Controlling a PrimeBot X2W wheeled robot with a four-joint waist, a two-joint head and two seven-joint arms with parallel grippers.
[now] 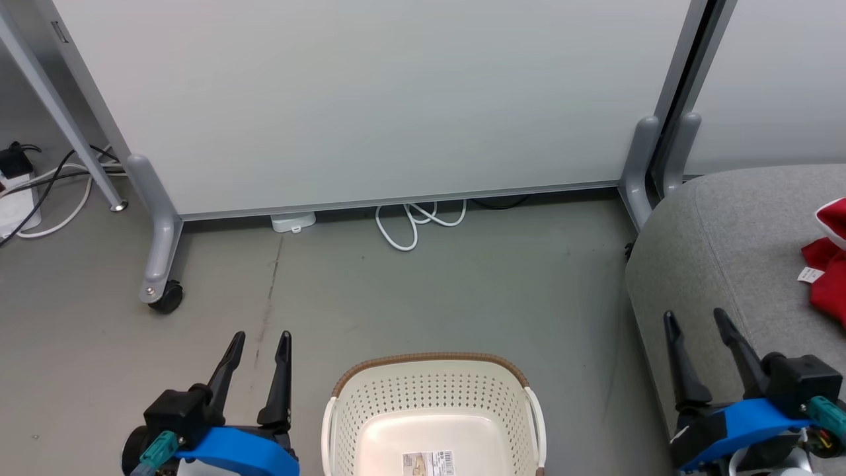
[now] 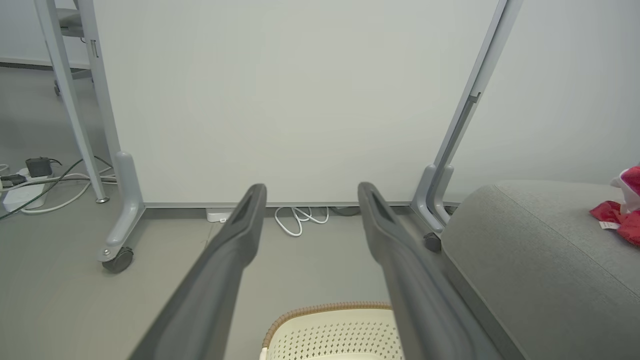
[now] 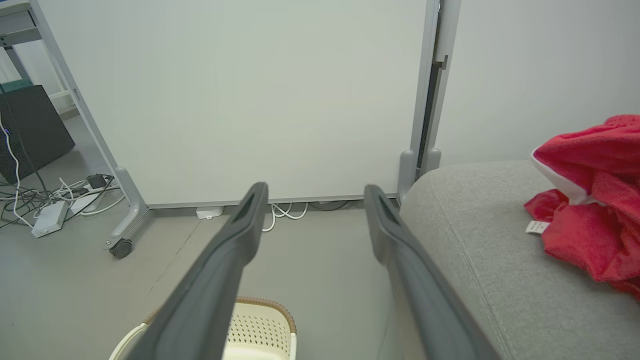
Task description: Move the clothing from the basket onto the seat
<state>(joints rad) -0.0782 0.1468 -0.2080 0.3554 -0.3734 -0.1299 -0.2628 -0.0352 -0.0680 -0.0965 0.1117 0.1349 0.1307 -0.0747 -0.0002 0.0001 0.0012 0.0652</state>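
L hand [image 1: 261, 337] & R hand [image 1: 694, 315] both wide, empty, flanking basket [image 1: 429, 358]; clothing [image 1: 829, 277] on seat [image 1: 727, 225] at right; wheeled panel [image 1: 370, 99], cables [image 1: 410, 225] on floor [image 1: 462, 284] ahead.

I'm not reading any legible text, brand or number anywhere. At the bottom centre of the head view I'm looking at a small printed sticker [image 1: 428, 463] lying on the inside floor of the basket [image 1: 433, 390], but its print is coming through too small for me to make out. At the right of the right wrist view I'm seeing a white tag [image 3: 537, 227] sitting on the clothing [image 3: 595, 235], and any lettering on it is blurring away.
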